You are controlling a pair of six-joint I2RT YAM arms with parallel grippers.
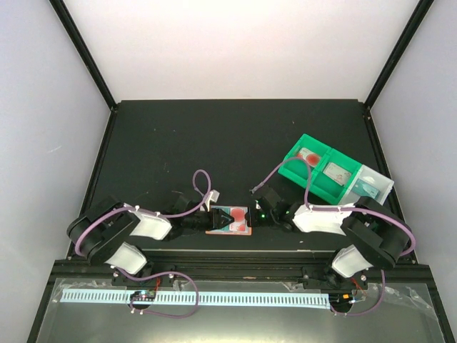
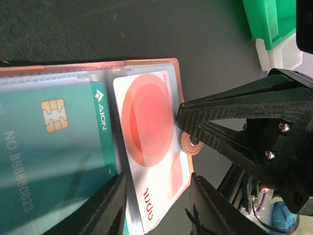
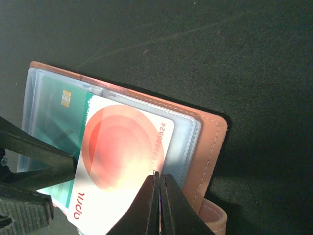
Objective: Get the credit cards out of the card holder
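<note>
The card holder (image 1: 243, 230) lies open on the black table between both arms, its terracotta edge (image 3: 210, 142) and light blue sleeves showing. A white card with a red disc (image 2: 146, 127) sticks partly out of the right panel, tilted. A green chip card (image 2: 54, 147) sits in the left sleeve. My left gripper (image 2: 159, 205) is open, with its jaws either side of the red card's protruding corner. My right gripper (image 3: 158, 178) is shut, its tips at the red card's outer edge, near the brown tab (image 2: 191, 143).
Two green bins (image 1: 318, 168) and a clear bin (image 1: 371, 184) stand at the back right, with something red in one green bin. The green bin's corner also shows in the left wrist view (image 2: 269, 24). The table's near edge is just in front of the holder.
</note>
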